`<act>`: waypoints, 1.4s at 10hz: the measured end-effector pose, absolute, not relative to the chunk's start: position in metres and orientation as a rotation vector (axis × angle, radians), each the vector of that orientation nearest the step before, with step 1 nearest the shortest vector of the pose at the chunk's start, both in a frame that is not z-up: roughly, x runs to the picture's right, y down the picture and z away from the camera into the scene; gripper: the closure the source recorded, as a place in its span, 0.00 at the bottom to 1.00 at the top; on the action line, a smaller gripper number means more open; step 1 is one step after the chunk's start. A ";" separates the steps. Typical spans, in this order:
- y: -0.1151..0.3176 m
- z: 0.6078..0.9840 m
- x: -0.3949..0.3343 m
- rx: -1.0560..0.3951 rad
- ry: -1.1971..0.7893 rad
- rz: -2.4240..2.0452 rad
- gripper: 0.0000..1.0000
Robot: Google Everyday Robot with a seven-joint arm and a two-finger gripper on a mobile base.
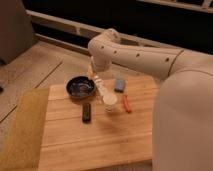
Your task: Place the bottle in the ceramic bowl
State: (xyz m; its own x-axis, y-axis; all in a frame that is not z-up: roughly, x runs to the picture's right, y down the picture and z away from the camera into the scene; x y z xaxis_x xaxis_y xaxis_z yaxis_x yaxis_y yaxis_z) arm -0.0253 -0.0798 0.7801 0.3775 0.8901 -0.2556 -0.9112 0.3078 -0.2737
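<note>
The ceramic bowl is dark and glossy and stands on the wooden table at the back left. The pale whitish bottle lies just to the right of the bowl, slanting toward the front right, outside the bowl. My gripper hangs at the end of the cream arm, above the bottle's far end and behind the bowl's right rim. Most of it is hidden by the wrist. I cannot tell whether it touches the bottle.
A flat black bar lies in front of the bowl. A small blue object and a thin red-orange object lie right of the bottle. My arm's bulk fills the right side. A yellowish mat lies left of the table.
</note>
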 end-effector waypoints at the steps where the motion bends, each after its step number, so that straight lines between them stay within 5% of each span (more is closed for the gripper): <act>1: -0.080 0.783 -0.019 -0.409 0.057 1.191 0.35; 7: -0.075 0.794 -0.004 -0.370 0.134 1.193 0.35; 14: -0.091 0.859 0.017 -0.342 0.189 1.246 0.35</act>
